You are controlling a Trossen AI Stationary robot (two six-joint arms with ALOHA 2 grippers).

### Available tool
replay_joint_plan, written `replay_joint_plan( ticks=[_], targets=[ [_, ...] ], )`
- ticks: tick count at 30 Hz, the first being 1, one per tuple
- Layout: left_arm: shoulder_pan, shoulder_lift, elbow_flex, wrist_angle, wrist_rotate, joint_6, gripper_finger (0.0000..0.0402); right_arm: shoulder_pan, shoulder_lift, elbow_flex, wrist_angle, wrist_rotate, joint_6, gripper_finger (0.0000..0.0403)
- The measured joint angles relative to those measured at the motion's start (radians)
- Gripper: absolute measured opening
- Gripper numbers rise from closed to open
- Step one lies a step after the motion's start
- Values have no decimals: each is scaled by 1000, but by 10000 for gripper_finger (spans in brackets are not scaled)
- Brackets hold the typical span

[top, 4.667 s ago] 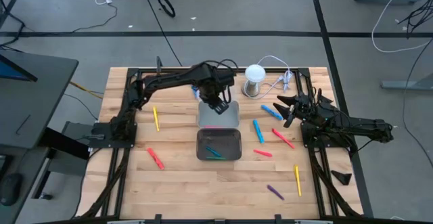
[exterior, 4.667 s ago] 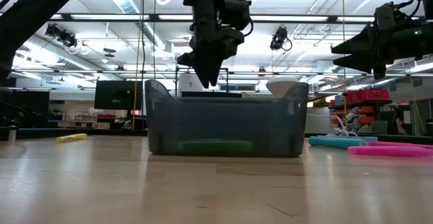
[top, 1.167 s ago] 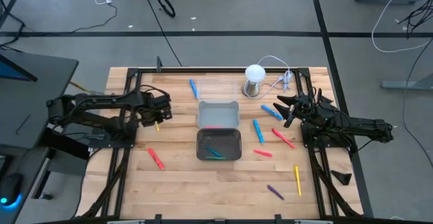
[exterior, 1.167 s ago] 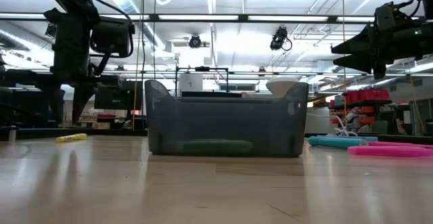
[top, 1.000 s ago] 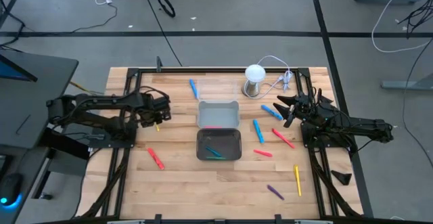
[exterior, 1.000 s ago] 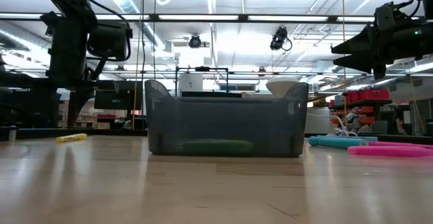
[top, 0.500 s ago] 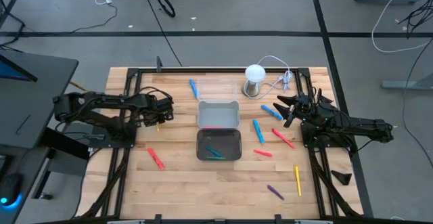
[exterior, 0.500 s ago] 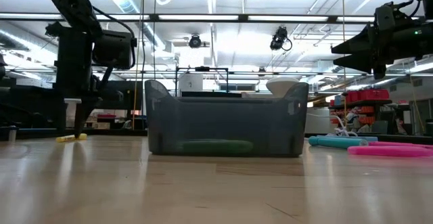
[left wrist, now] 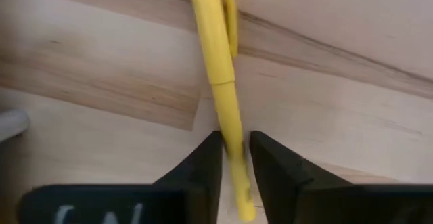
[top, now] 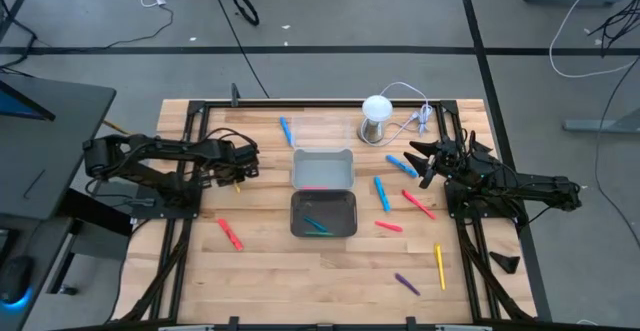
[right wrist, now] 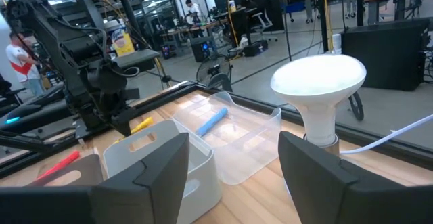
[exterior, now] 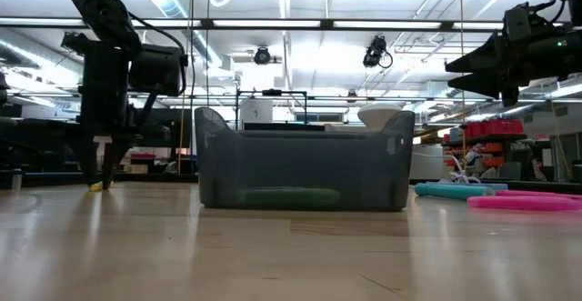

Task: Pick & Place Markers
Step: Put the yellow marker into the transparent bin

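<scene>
My left gripper (top: 236, 168) is down at the table's left side, closing on a yellow marker (left wrist: 220, 68) that lies on the wood; the low view shows its fingertips (exterior: 100, 179) at the tabletop. My right gripper (top: 424, 161) waits open above the right side, holding nothing. Loose markers lie flat on the table: blue (top: 286, 130), blue (top: 401, 164), blue (top: 381, 193), pink (top: 418, 204), pink (top: 388, 226), pink (top: 230, 234), yellow (top: 439, 266), purple (top: 406, 284). Green and blue markers lie inside the near dark tray (top: 323, 214). My left gripper has the yellow marker near one end (left wrist: 233, 143) between its two fingers. The fingers (left wrist: 203, 166) come from above, pointing down, and lie across the marker. The marker lies flat on the table, its longer part (left wrist: 210, 34) reaching out past the fingers.
A light grey tray (top: 323, 169) stands at the table's middle, directly behind the dark one. A white-domed metal cylinder (top: 375, 119) with a white cord stands near the far edge. Black frame rails run along both sides. Bare wood lies near the front edge.
My left gripper has come down to the tabletop and shifted toward the table's left, its fingers ending on either side of the yellow marker. The marker stays lying where it was. The right arm has kept still.
</scene>
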Motion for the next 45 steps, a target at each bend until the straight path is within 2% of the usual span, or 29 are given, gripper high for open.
replay_joint_plan(
  ticks=[6,16,26,32,45],
  targets=[
    [0,0,0,7,1,23,24,0,0,0,0,0,0,231],
    [0,-7,8,-4,3,47,29,0,0,0,0,0,0,231],
    [0,-12,120,-59,26,183,27,0,0,0,0,0,0,231],
    [0,-13,217,-157,33,317,26,0,0,0,0,0,0,231],
    [-5,-14,372,-314,173,769,25,0,0,0,0,0,0,231]
  ],
)
